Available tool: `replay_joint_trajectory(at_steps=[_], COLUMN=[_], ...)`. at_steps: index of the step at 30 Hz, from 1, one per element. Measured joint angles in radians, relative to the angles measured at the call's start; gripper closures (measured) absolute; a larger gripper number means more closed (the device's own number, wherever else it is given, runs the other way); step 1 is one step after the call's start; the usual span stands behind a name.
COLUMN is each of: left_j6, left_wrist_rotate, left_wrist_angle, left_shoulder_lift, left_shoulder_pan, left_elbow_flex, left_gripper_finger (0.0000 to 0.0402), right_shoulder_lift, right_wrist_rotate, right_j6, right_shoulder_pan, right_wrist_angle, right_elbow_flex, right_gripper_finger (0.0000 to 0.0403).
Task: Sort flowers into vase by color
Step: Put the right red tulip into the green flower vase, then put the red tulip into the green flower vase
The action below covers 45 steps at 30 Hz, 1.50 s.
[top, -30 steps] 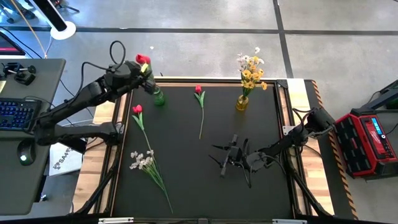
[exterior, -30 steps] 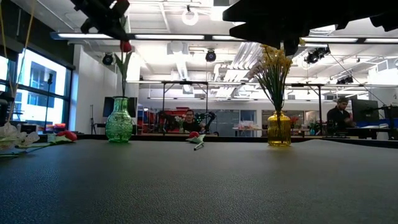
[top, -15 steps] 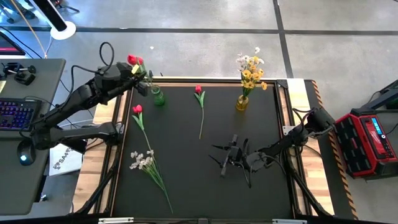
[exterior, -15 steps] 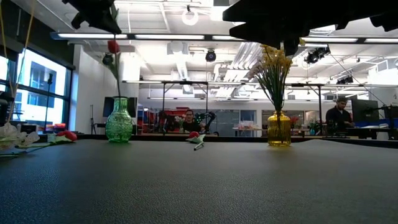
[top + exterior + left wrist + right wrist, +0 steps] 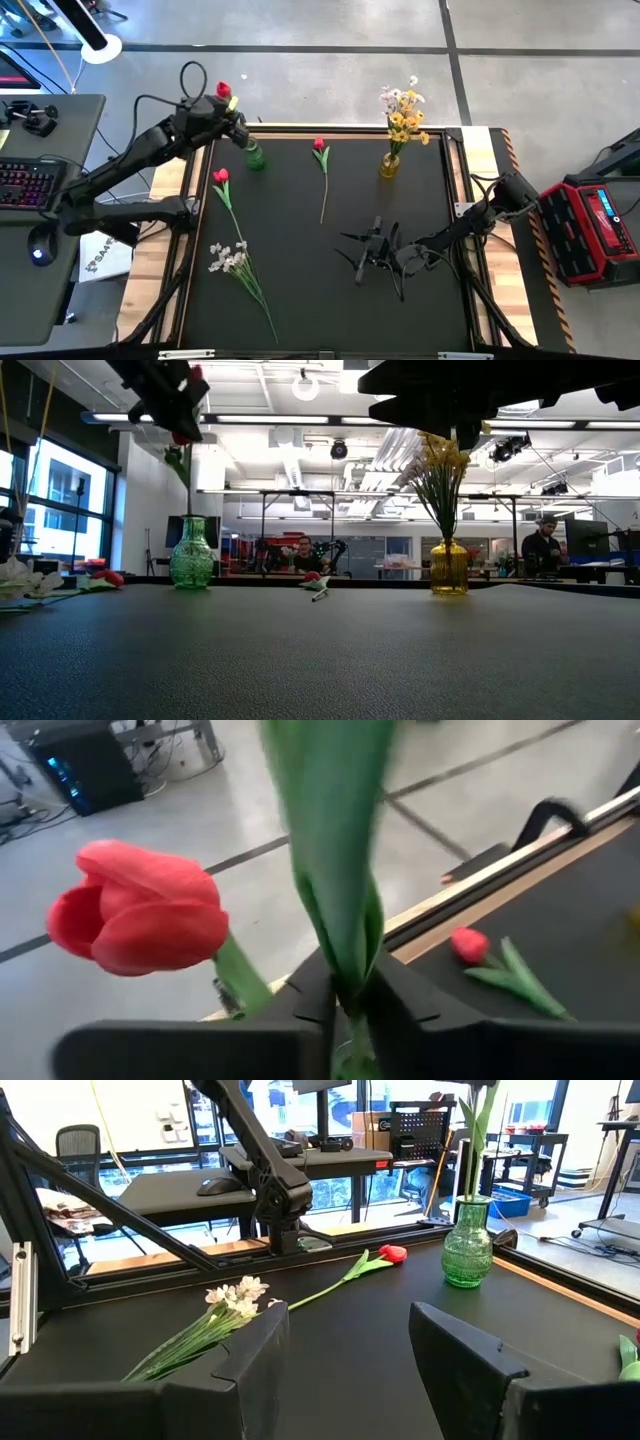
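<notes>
Red petals mark the moment: the left gripper (image 5: 232, 113), raised above the table's far left corner, has its fingers (image 5: 400, 1005) pinched close on the green stem of a red tulip (image 5: 222, 90), whose stem slants down into the green vase (image 5: 255, 156) just below. The wrist view shows the stem and a leaf squeezed between the two dark fingers, the bloom hanging off to one side. By the look of it, the step in hand is seating this tulip in the green vase; the next move calls for letting go cleanly, so that the stem drops straight into the narrow neck, then lifting away without dragging the flower out.

On the black mat (image 5: 300, 270) lie a second red tulip (image 5: 220, 176) near the left edge, a third tulip (image 5: 319, 144) further along toward the yellow vase (image 5: 389, 165), and a white spray (image 5: 228, 259) nearer the front. The yellow vase already holds yellow and white sprigs (image 5: 404, 112). The right gripper (image 5: 372, 252) hovers above the mat, jaws wide apart and empty.
</notes>
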State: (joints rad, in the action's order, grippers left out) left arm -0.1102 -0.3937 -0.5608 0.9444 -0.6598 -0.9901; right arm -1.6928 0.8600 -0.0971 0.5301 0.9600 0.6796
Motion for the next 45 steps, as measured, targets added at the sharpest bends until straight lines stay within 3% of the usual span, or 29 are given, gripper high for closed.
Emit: replay_joint_trajectory(at_steps=[9,19,24,29,35,37,40,45], left_j6=[0.009,-0.029,-0.138,-0.363,-0.745,-0.882,-1.070,-1.317], left_wrist_rotate=[-0.003,-0.015,-0.015,-0.099,-0.109,-0.071,0.008,0.034], left_wrist_angle=[-0.114,-0.376,-0.491,-0.617,-0.732,-0.753,-0.749,-0.672], left_shoulder_lift=[0.000,-0.001,-0.005,-0.004,-0.001,0.001,0.000,0.000], left_shoulder_pan=[-0.056,-0.002,0.163,0.398,0.659,0.731,0.833,0.985], left_elbow_flex=[-0.051,-0.283,-0.307,-0.242,-0.091,-0.024,0.076,0.229], left_gripper_finger=[0.0234,0.0214,0.0218,0.0234,0.0249,0.0253,0.0256,0.0257], right_shoulder_lift=[0.000,0.000,0.000,0.000,0.000,0.000,0.000,0.000], right_wrist_rotate=[0.000,0.000,-0.007,-0.076,-0.138,-0.138,-0.138,-0.138], right_j6=[0.000,-0.009,-0.060,-0.087,-0.069,-0.060,-0.045,-0.022], right_shoulder_pan=[0.000,0.000,-0.008,-0.026,-0.039,-0.040,-0.039,-0.033], right_wrist_angle=[0.000,-0.021,-0.107,-0.183,-0.254,-0.283,-0.312,-0.369], right_elbow_flex=[0.000,0.000,0.000,0.000,0.000,0.000,0.000,0.000], right_gripper_finger=[0.0206,0.0206,0.0206,0.0206,0.0206,0.0206,0.0206,0.0206])
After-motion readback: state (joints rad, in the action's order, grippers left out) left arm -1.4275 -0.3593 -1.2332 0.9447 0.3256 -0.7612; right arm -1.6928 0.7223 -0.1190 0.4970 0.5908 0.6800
